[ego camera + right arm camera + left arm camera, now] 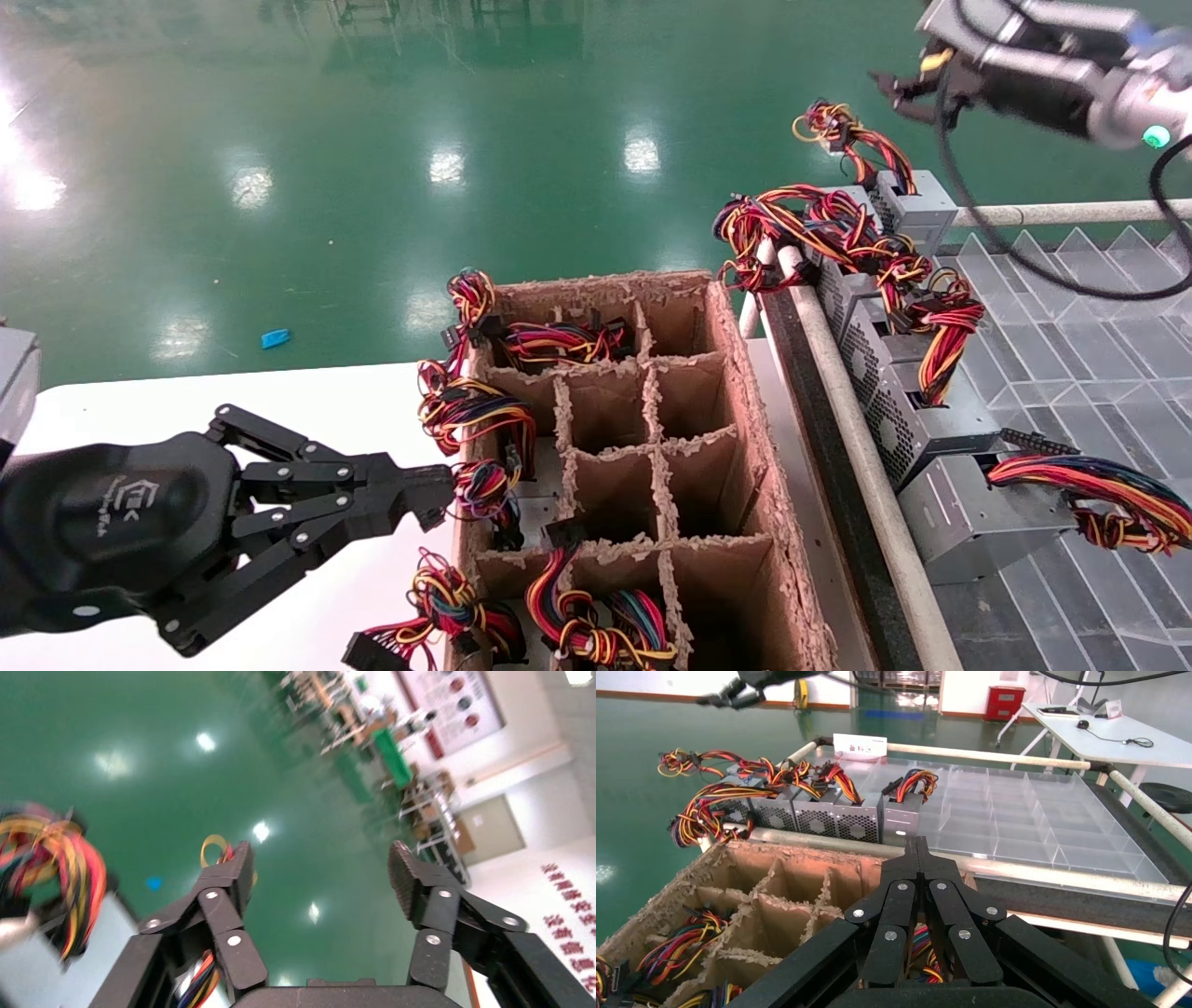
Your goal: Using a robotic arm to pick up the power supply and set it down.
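Right gripper [889, 89] high above floor, jaws apart, clear of power supply [917, 210].

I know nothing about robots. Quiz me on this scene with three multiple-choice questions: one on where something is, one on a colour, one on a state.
1. Where is the right claw?
A. Inside the cardboard box
B. Raised in the air beyond the far end of the row of grey power supplies
C. Resting on the white table

2. What colour is the floor?
A. Green
B. Grey
C. Blue

3. How are the fingers of the left claw?
A. Spread wide
B. Clamped on a metal box
C. Shut together with nothing between them

Answers:
1 B: the head view shows it high at the upper right, above the floor past the last wire bundles.
2 A: glossy green shows in every view.
3 C: the left wrist view shows its fingers meeting along their length.
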You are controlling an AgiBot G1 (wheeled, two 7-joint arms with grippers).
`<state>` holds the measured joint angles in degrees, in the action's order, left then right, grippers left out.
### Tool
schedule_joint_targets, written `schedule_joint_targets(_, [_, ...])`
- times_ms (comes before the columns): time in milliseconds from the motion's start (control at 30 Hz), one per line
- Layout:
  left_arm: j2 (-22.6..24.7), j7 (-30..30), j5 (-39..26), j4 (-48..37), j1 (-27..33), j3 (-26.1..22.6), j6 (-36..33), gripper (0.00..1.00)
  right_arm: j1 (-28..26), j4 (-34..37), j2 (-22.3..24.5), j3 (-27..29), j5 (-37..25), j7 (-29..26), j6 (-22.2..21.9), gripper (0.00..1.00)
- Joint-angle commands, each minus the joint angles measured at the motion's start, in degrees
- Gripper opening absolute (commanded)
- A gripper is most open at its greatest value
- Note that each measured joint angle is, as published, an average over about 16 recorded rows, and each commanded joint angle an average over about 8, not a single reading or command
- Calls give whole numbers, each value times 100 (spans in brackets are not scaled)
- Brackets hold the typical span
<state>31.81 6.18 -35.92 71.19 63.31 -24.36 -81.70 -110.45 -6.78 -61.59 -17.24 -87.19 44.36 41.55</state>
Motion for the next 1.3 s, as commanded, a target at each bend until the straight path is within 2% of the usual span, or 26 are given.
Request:
schedule_joint_targets(33, [0, 0, 0, 0, 0, 0, 0, 0, -10, -81, 50, 63, 90, 83, 167, 100])
schedule_joint_targets(233, [0, 0, 0, 0, 0, 0, 0, 0, 169, -382, 204, 108, 326, -55, 486, 100])
schedule_joint_targets(567, [0, 0, 0, 0, 0, 0, 0, 0, 958, -1440, 615, 111, 1036, -975, 1159, 100])
schedule_joint_targets(600, [0, 0, 0, 0, 0, 0, 0, 10, 1039, -1548, 657, 111, 1108, -1068, 1226, 100])
schedule_joint_targets(833, [0, 0, 0, 0, 0, 0, 0, 97, 1606, -2305, 952, 113, 1613, -1724, 1696, 100])
schedule_joint_targets(867, [0, 0, 0, 0, 0, 0, 0, 100, 1688, -2414, 994, 113, 1686, -1818, 1764, 100])
schedule_joint_targets(1300, [0, 0, 0, 0, 0, 0, 0, 100, 2740, -3816, 1541, 116, 2622, -3032, 2636, 100])
